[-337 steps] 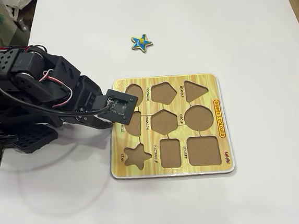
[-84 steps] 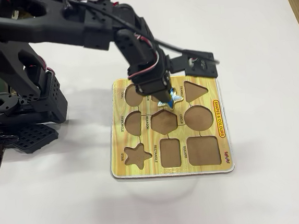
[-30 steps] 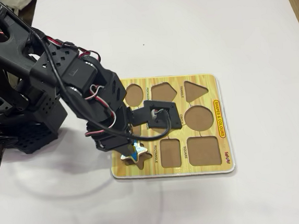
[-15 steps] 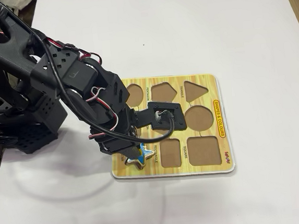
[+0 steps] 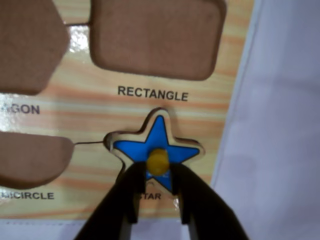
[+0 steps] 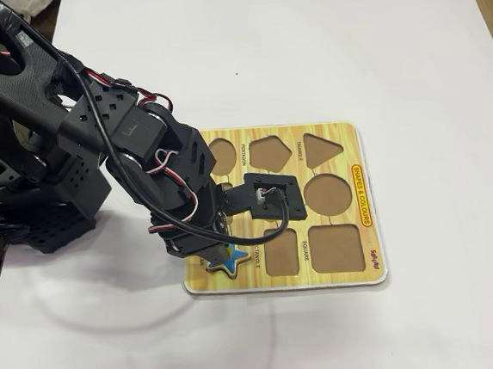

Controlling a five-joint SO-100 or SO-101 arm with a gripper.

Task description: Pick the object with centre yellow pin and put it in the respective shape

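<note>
The blue star piece (image 5: pixel 159 135) with a yellow centre pin (image 5: pixel 158 161) is held just over the star-shaped recess above the label STAR on the wooden shape board (image 5: pixel 90 90). A thin dark gap shows along its upper left edge; it is not yet seated. My black gripper (image 5: pixel 158 171) comes in from the bottom edge, its two fingers pressed against either side of the yellow pin. In the fixed view the star (image 6: pixel 232 259) sits at the board's near left corner under the gripper (image 6: pixel 222 254).
Empty recesses surround the star: the rectangle (image 5: pixel 155 35), the semicircle (image 5: pixel 30 155) and the hexagon (image 5: pixel 25 45). The board (image 6: pixel 337 133) lies on a white table, with several more empty recesses toward its right. The arm's base stands at the left.
</note>
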